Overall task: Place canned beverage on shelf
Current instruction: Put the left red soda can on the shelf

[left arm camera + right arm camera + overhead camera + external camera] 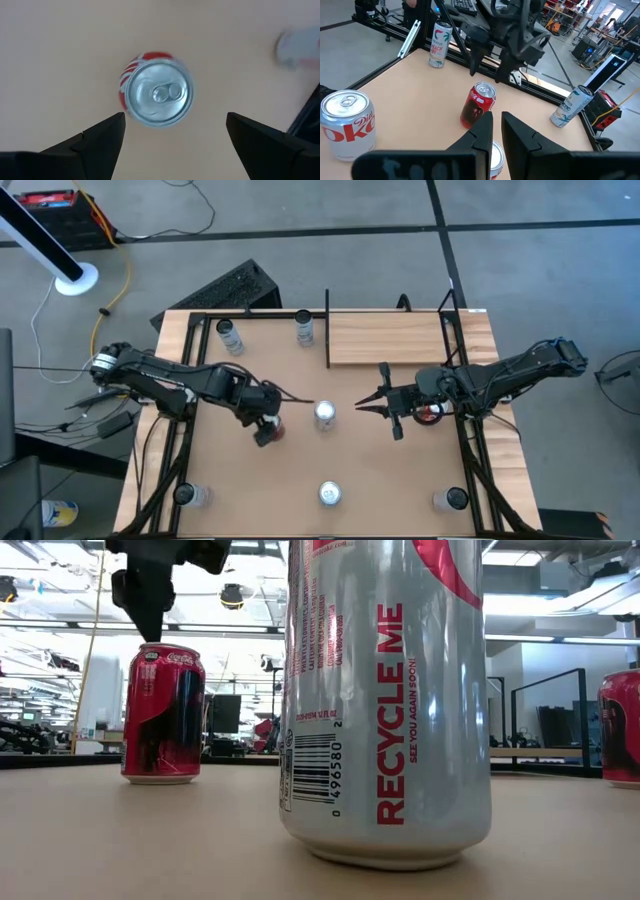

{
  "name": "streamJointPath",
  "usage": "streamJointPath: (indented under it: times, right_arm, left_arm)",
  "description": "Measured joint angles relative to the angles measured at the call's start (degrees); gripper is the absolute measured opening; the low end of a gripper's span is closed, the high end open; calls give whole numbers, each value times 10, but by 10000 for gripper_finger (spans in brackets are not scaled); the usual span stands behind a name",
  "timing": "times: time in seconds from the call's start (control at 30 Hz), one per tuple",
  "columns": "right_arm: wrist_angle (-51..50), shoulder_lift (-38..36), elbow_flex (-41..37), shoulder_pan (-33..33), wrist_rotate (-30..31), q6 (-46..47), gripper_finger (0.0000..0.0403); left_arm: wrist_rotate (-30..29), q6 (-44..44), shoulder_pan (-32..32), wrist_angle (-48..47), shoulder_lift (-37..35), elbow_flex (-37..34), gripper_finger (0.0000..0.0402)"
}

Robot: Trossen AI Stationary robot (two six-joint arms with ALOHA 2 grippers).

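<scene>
I see a silver can (325,414) mid-table between my grippers, two more cans (231,337) by the back rail, and the shelf (388,338) bare at back right. My left gripper (268,430) hangs over the upright red can (156,91), jaws wide, touching nothing. My right gripper (366,405) waits nearly closed, holding nothing.

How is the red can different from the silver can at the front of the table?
The red can is dark red all over; the silver can is silver with red letters. The left gripper hangs open right above the red can; nothing is above the silver can. The red can stands mid-table; the silver can stands near the front edge. Both stand upright on the table, not on the shelf.
</scene>
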Motion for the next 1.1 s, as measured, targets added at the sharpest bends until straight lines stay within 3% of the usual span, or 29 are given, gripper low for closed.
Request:
streamJointPath:
  times: [0.17, 0.9, 1.1]
  right_arm:
    - [0, 0, 0, 0, 0, 2, 64]
    - [-1, 0, 0, 0, 0, 4, 64]
    - [-2, 0, 0, 0, 0, 4, 64]
  left_arm:
    - [-37, -93, 4, 8, 2, 0, 332]
    - [-118, -112, -4, 10, 2, 0, 332]
    - [-111, -134, -7, 54, 2, -40, 332]
